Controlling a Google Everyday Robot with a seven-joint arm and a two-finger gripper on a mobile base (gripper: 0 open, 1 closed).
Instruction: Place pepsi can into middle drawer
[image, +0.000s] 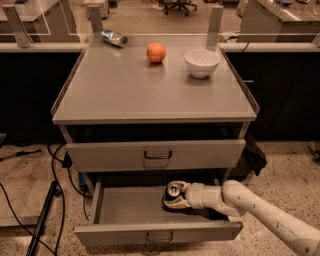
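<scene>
The middle drawer (127, 207) is pulled open below the closed upper drawer front (100, 155). The pepsi can (174, 190) stands inside it, right of centre, with its silver top showing and its dark body mostly hidden. My gripper (175, 199) reaches into the drawer from the right on a white arm (260, 210) and is closed around the can, low over the drawer floor.
On the cabinet top (125, 90) are a silvery can lying on its side (114, 37), an orange (156, 52) and a white bowl (202, 62). Cables (55, 170) and a dark pole (42, 220) lie on the floor at the left.
</scene>
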